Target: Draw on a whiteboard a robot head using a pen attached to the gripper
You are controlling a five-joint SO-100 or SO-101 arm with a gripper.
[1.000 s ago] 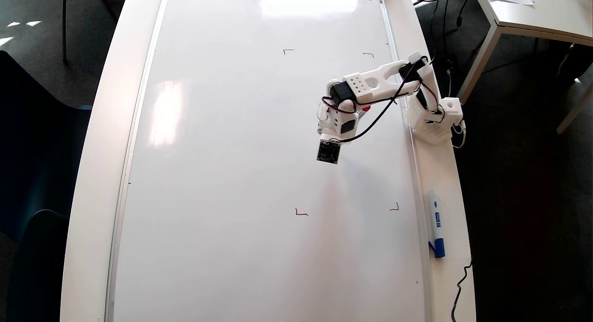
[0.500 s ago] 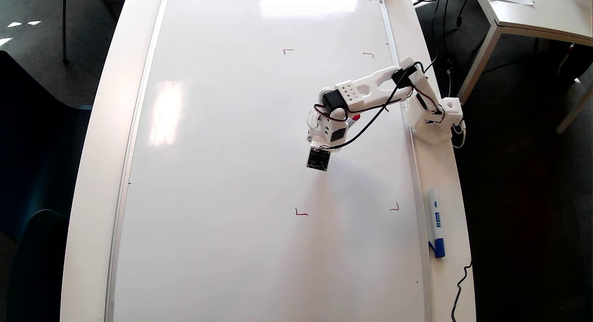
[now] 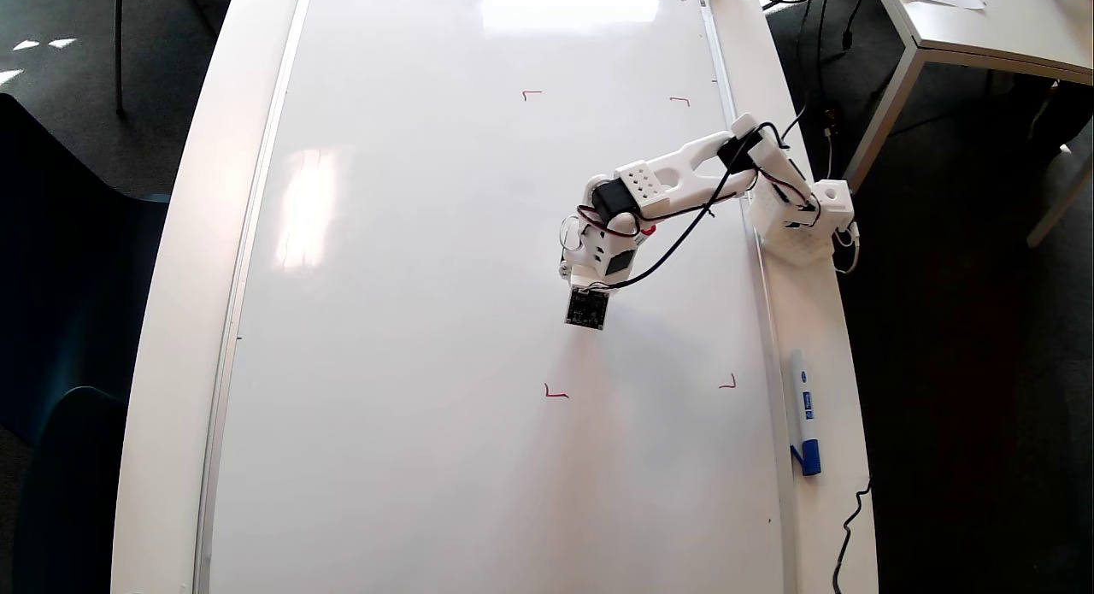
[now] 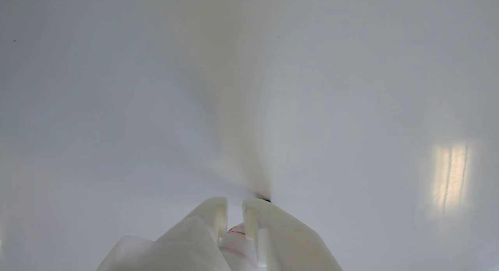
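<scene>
While the gripper [image 4: 234, 208] clamps the pen [image 4: 236, 240], the whiteboard [image 3: 427, 320] shows only four corner marks [image 3: 555, 393]; the robot head remains entirely undrawn.

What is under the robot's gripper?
Bare whiteboard, with nothing drawn there. In the wrist view the gripper has its fingers close around the pen, above the shiny board. The fingers cover the pen's tip, so whether it touches cannot be seen.
</scene>
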